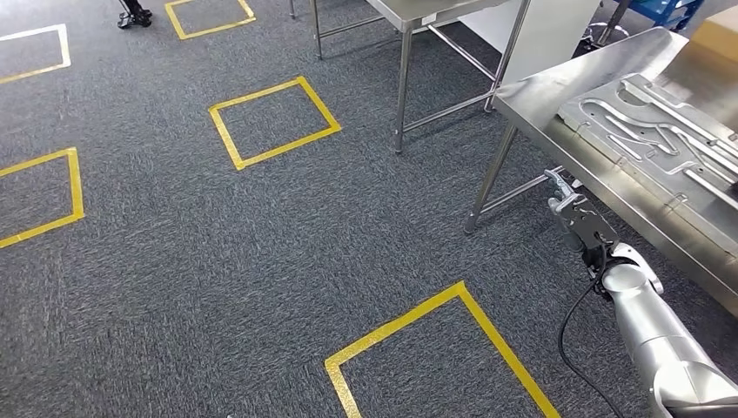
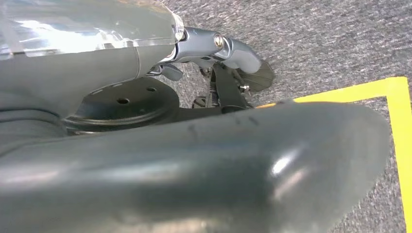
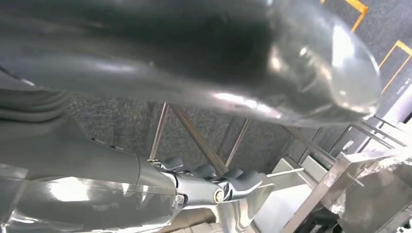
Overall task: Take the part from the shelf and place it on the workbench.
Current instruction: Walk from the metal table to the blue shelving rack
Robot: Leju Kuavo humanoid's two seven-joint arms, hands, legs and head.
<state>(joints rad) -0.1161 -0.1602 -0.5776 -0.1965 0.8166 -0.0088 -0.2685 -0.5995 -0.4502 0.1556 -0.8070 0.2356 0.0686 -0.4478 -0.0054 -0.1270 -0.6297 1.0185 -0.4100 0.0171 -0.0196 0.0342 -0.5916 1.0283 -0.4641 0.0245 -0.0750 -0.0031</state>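
A grey metal part [image 1: 661, 131] with raised curved channels lies flat on the steel workbench [image 1: 557, 91] at the right. My right hand [image 1: 579, 218] hangs just below and in front of the workbench's front edge, near its leg, with nothing in it. In the right wrist view its fingers [image 3: 214, 187] are loosely extended and hold nothing, with table legs behind them. My left hand [image 2: 228, 53] hangs over the grey carpet with nothing in it, beside a strip of yellow tape [image 2: 398, 126].
A second steel table [image 1: 418, 13] stands at the back, with a white panel [image 1: 548, 35] beside it. Yellow tape squares [image 1: 274, 117] mark the carpet, one close in front of me [image 1: 435, 348]. A cardboard box [image 1: 718, 35] sits at the workbench's far end.
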